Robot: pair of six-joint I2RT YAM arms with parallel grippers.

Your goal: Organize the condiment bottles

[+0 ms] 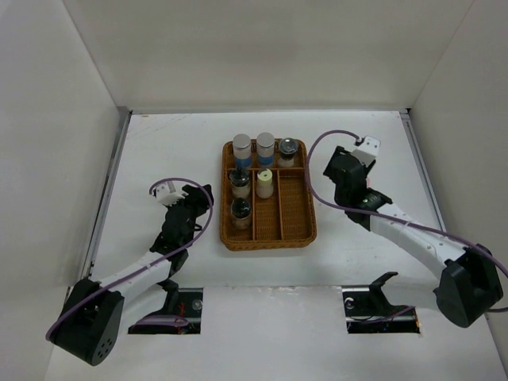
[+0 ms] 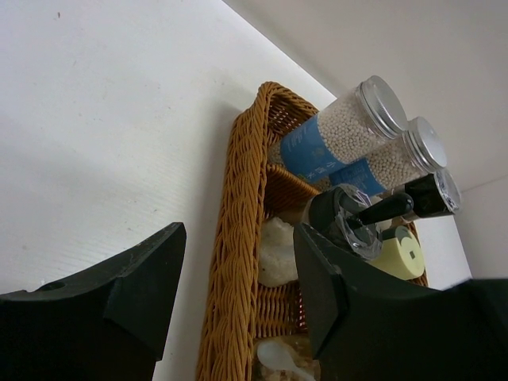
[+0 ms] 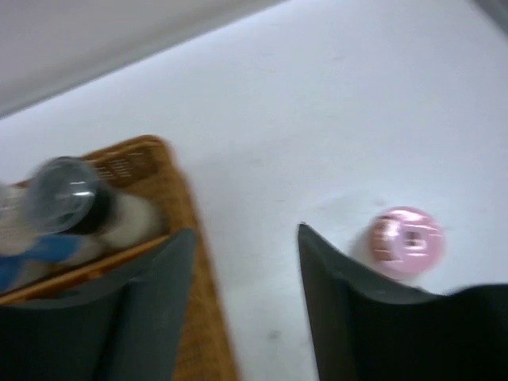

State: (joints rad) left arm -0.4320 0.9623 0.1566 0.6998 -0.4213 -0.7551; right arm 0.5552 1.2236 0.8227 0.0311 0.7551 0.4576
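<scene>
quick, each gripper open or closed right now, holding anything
left gripper: open, holding nothing
right gripper: open, holding nothing

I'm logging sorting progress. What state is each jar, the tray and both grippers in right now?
Blue-band jars: both upright, tray's far row.
Silver-capped jar: upright, tray's far right corner.
Dark-capped jars: both upright, tray's left lane.
Cream-capped jar: upright, middle lane.
Pink-capped jar: on the table, outside the tray.
Wicker tray: right lane bare.
Left gripper: open, empty.
Right gripper: open, empty.
</scene>
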